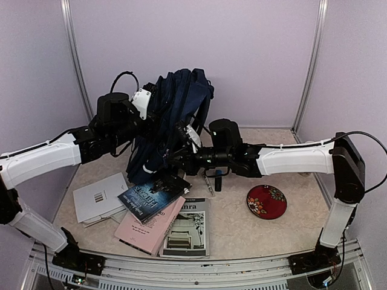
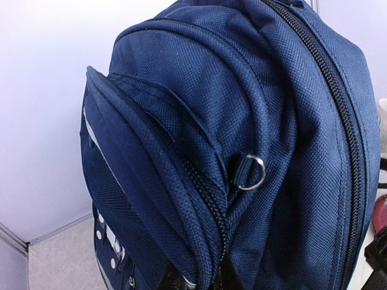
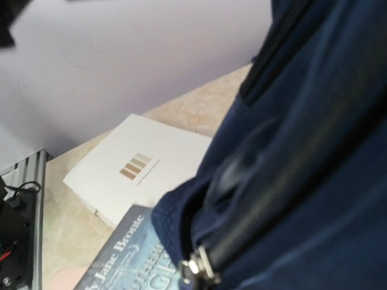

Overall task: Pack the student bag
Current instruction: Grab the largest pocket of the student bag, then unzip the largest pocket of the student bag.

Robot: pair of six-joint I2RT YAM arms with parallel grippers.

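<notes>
**Packing barely begun – bag not yet opened**

The student bag (image 1: 175, 115) stands upright at back-centre of the table. Its main zip looks closed in the left wrist view, and nothing shows inside. All items lie out in front: white booklet (image 1: 100, 198), blue Brontë book (image 1: 154, 196), pink book (image 1: 148, 226), grey book (image 1: 190, 226), pens (image 1: 208, 181) and red dish (image 1: 266, 201). So, as I judge it, unzipping and all loading are left.

Left gripper (image 1: 143, 99) is at the bag's top, fingers nearly together, apparently pinching fabric to hold it up; the tips themselves are hidden. Right gripper (image 1: 181, 151) is at the bag's lower side, fingers pressed together near the zip pull (image 3: 198, 267); can't tell if the pull is betw. them. The bag's interior is unseen.
</notes>
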